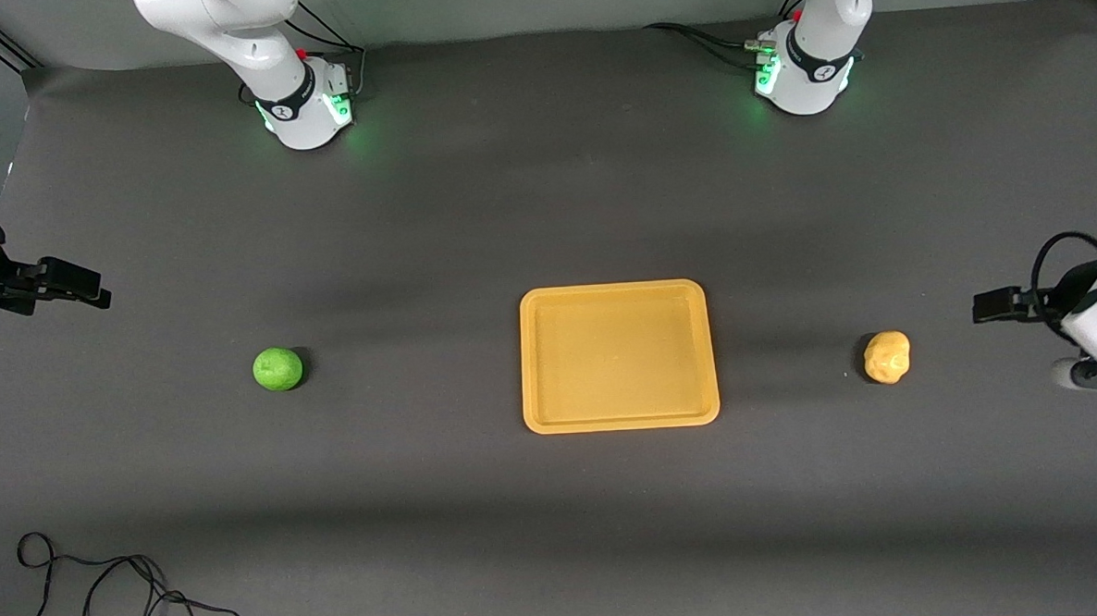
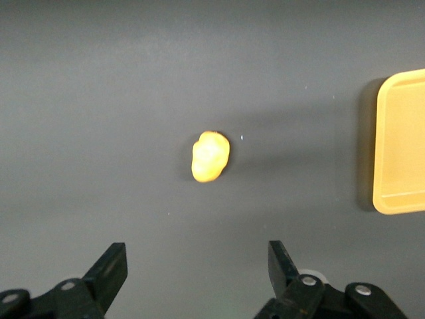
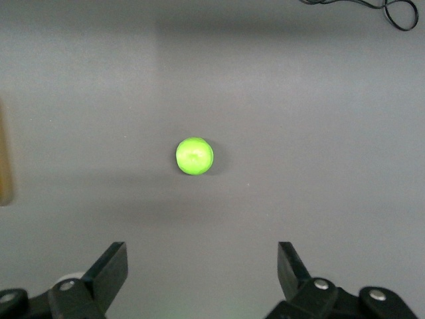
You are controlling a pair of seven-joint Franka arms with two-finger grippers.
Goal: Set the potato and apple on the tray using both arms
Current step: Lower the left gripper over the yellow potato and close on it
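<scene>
The orange-yellow tray point(image 1: 613, 290) lies flat mid-table, with nothing on it. The green apple point(image 1: 278, 369) sits on the mat toward the right arm's end, the lumpy yellow-tan potato point(image 1: 887, 357) toward the left arm's end. My right gripper point(image 1: 85, 287) hangs high at the right arm's end of the table; in its wrist view it point(image 3: 202, 256) is open and empty, with the apple point(image 3: 194, 156) well below. My left gripper point(image 1: 997, 305) hangs high at the left arm's end; it point(image 2: 196, 256) is open and empty, with the potato point(image 2: 210, 157) below and the tray's edge point(image 2: 398, 139) in view.
A loose black cable point(image 1: 107, 596) lies on the mat by the near edge at the right arm's end, also seen in the right wrist view point(image 3: 392, 10). The two arm bases point(image 1: 313, 105) point(image 1: 802, 75) stand along the table's edge farthest from the front camera.
</scene>
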